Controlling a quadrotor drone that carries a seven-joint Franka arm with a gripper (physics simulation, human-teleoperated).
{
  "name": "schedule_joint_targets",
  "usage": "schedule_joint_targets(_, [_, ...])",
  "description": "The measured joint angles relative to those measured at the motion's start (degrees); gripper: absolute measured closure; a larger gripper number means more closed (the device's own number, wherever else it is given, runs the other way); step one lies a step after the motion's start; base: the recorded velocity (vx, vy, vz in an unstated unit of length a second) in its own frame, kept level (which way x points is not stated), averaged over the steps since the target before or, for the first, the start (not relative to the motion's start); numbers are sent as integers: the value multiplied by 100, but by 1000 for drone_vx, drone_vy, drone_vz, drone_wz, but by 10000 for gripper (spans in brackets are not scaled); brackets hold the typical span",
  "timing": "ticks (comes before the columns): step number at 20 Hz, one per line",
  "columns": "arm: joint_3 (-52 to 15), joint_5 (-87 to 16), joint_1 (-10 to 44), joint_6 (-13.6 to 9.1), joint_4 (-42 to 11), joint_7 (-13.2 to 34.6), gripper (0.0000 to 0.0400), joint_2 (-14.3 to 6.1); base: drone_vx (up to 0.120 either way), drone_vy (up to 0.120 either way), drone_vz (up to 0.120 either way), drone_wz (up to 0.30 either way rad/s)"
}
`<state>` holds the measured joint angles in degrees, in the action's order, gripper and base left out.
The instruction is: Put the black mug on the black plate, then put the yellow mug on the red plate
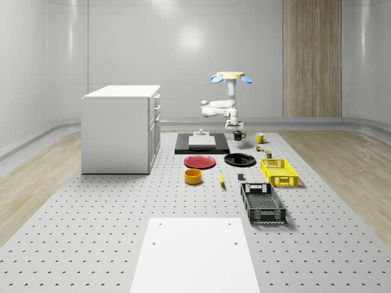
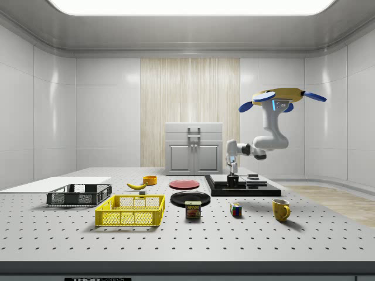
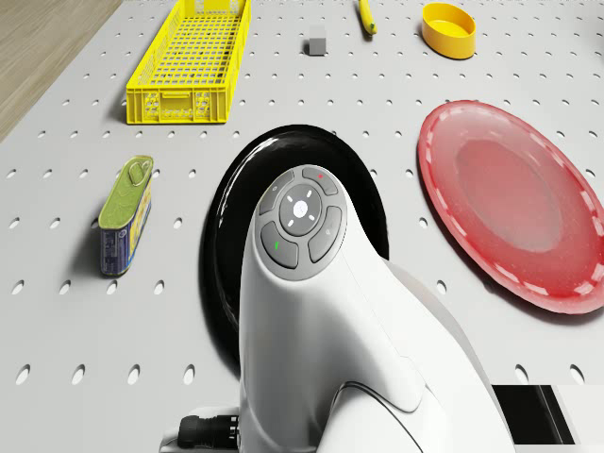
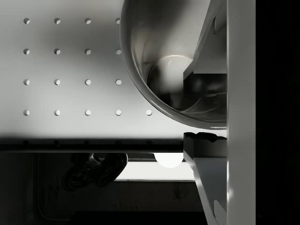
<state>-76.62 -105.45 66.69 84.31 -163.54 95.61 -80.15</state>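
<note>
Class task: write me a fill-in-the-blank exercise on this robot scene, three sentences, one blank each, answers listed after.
1. The gripper is down at the ___ mug.
2. The banana lies beside the orange ___.
3. The yellow mug stands on the table, not on the ___ plate.

Answers: black; bowl; red

Glossy black mug [image 4: 173,70]; glossy red plate [image 3: 514,203]; matt perforated table [image 1: 122,213].

- Perforated grey tabletop [image 1: 91,207] carries everything.
- Black plate [image 1: 239,160] is the landmark: red plate [image 1: 200,162] just beside it.
- Yellow basket [image 1: 279,171] and black basket [image 1: 263,202] nearer the whole-scene camera.
- Yellow mug [image 1: 259,138] beyond the black plate.
- White cabinet [image 1: 120,128] well apart.
</note>
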Motion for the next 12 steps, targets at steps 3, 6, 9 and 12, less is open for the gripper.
schedule_joint_targets(3, [-8,20,11,41,2,10,290,-44,120,0,0,0])
schedule_joint_targets(6, [-15,38,22,81,5,19,290,-87,120,0,0,0])
schedule_joint_targets(9, [-22,56,33,120,7,28,290,-129,120,0,0,0])
schedule_joint_targets(12, [-29,73,43,157,9,36,290,-169,120,0,0,0])
